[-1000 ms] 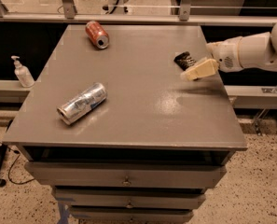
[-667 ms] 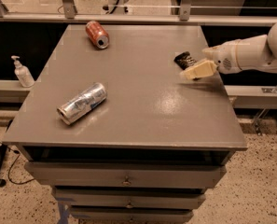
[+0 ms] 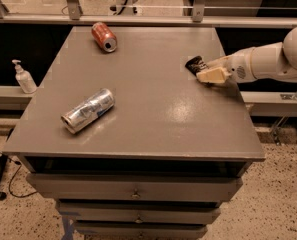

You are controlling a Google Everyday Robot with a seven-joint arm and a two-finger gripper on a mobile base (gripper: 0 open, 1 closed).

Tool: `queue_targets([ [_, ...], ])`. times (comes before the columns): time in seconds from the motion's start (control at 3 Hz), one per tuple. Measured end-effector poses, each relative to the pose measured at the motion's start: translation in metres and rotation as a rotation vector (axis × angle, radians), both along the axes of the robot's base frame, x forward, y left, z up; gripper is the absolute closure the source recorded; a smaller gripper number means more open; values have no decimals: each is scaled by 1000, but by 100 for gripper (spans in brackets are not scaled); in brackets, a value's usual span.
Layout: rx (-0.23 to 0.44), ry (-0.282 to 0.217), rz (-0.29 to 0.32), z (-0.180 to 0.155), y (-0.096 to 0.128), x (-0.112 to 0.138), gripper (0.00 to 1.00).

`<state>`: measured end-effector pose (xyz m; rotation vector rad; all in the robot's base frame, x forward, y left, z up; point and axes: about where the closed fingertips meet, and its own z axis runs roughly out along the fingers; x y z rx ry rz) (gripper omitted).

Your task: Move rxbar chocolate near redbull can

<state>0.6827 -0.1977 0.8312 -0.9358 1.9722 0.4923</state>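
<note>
Three items to report on the grey counter (image 3: 153, 109). Found the snack bar (image 3: 193, 64), a small black wrapper with pale lettering, toward the right rear, close to the right edge and well apart from both cans. Located the gripper (image 3: 204, 70) at that same spot, reaching in from the right on a white arm (image 3: 268, 61), cream-coloured tip low over the surface and right against the near side of the snack bar. Could not tell whether the gripper is open or closed on the snack bar, nor whether the wrapper lies flat or is raised off the surface. Found the silver can (image 3: 88, 110), shiny with blue patches, lying on its side toward the left front, set on a diagonal with one end pointing to the front-left corner. Confirmed the silver can and the snack bar on opposite sides of the counter, far from touching. Found a red can (image 3: 104, 37) also on its side at the left rear, metal end turned toward the front right, well apart from the silver can. Noted a white pump bottle (image 3: 23, 77) upright on a ledge just left of the counter, below its level. Noted drawers (image 3: 133, 189) with small pulls stacked under the counter top, and a metal rail (image 3: 148, 19) running along behind the rear edge.
</note>
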Motion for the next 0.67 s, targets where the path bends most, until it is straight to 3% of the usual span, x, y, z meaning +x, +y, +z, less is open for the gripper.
queue_targets([
  [0.33,7,1,9,4,1,-6,88],
  [0.67,15,-28,52,27,9,-13,100],
])
